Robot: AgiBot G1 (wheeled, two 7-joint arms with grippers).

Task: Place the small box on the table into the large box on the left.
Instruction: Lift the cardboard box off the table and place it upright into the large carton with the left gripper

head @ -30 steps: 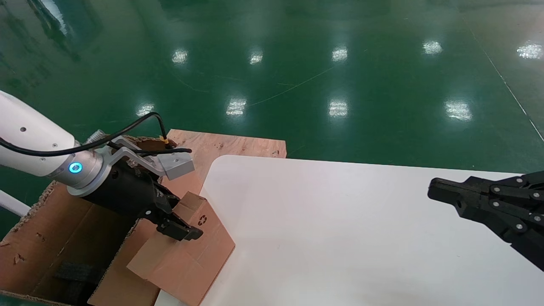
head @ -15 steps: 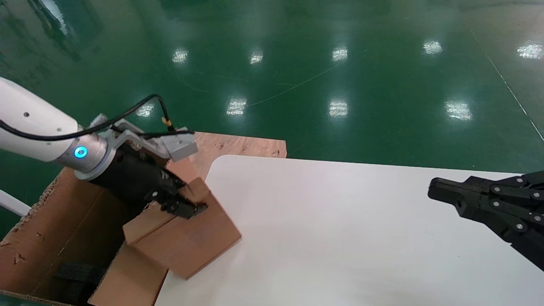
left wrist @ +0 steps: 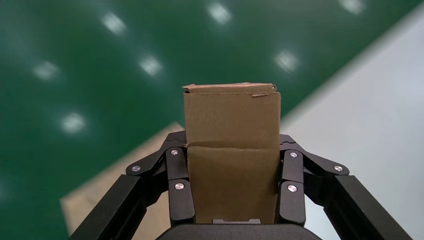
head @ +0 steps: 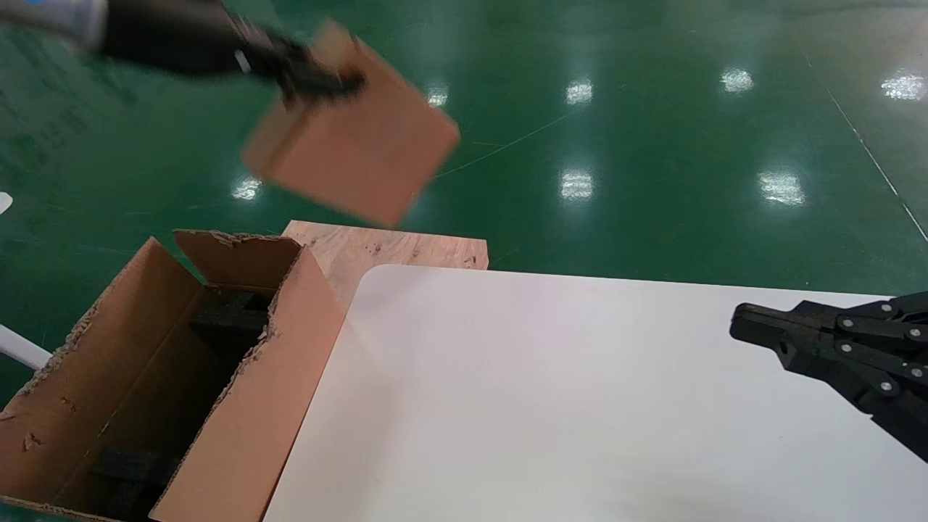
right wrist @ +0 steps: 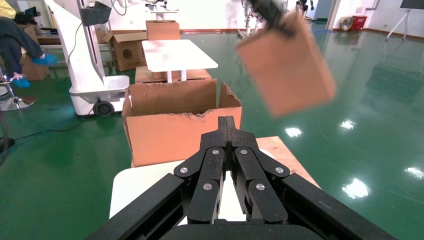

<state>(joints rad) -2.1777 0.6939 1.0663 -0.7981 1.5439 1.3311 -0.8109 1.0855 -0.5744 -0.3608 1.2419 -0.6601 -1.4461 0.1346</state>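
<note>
Small box airborne, drop-off pending.
Head: left gripper [head: 319,76] carries the small box [head: 355,148] high above the floor, beyond the large box [head: 254,406] and table [head: 580,406]. Left wrist: fingers [left wrist: 181,192] clamped on its sides. Right wrist: right gripper [right wrist: 226,125] closed, empty, parked. Lowering and release remain.

Bright indoor light from overhead, glare on my floor.
Motion blur smears my left gripper [head: 319,76] and the small box [head: 355,138]; ceiling lamps reflect as white spots on the green floor [head: 652,145].
</note>
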